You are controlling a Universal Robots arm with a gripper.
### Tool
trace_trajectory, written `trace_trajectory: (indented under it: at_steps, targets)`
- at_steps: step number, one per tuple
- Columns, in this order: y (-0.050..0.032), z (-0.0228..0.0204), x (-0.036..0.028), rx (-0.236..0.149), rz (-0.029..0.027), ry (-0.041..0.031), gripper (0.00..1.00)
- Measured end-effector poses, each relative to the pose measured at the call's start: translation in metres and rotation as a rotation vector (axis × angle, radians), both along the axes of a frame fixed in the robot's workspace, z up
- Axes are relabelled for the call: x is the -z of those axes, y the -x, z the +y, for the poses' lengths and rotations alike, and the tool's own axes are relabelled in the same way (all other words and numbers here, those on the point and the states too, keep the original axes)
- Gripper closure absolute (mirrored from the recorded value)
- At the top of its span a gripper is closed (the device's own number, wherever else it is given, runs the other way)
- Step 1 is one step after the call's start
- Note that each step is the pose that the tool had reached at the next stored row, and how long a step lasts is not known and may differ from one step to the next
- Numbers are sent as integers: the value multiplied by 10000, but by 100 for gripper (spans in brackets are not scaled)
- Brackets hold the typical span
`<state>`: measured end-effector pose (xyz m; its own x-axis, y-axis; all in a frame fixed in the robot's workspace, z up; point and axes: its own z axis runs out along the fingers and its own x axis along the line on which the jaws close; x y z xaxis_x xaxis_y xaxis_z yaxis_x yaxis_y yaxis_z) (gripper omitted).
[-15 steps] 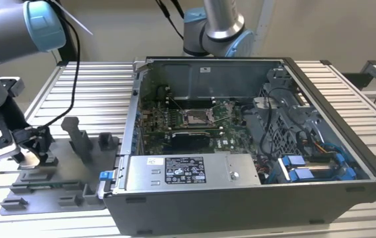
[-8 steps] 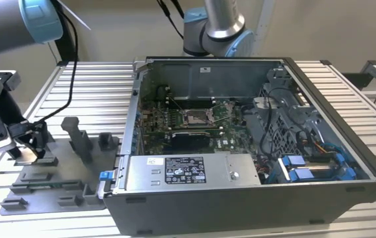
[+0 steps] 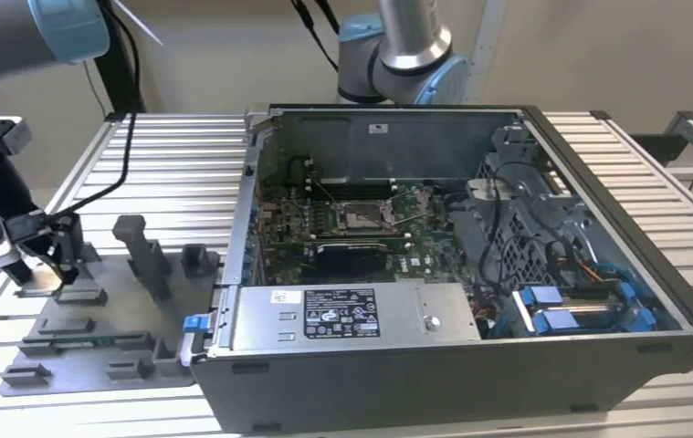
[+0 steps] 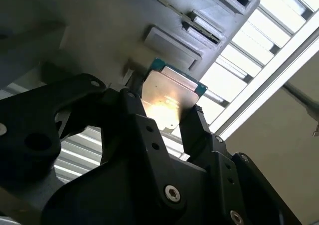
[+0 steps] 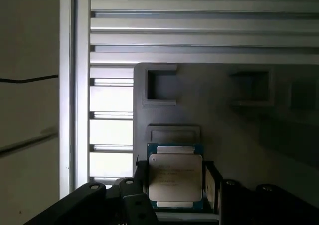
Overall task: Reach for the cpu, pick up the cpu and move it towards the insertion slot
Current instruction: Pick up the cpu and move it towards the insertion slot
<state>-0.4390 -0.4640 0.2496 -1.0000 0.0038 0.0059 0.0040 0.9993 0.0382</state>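
Observation:
The cpu (image 5: 175, 171) (image 4: 172, 93) is a flat silvery square with a thin green edge, seen in both wrist views. It sits between my gripper's (image 5: 175, 187) (image 4: 163, 112) two black fingers (image 5: 141, 181), which press against its opposite sides. In the exterior view the gripper (image 3: 49, 270) hangs low over the far corner of the grey tray (image 3: 102, 365), on the exterior view's left. The insertion slot (image 3: 362, 216), a shiny metal frame with a dark centre, lies on the green board inside the open computer case, well to the exterior view's right of the gripper.
The open computer case (image 3: 444, 365) has tall metal walls, a power supply at the front and cables and blue clips on the exterior view's right. Upright grey blocks (image 3: 139, 251) stand on the tray beside the gripper. A second arm (image 3: 401, 46) stands behind the case.

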Motion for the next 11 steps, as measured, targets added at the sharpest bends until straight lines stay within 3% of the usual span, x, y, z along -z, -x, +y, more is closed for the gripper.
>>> trace_trajectory:
  at_steps: [11]
  targets:
    - [0,0,-216,0,12,0,100]
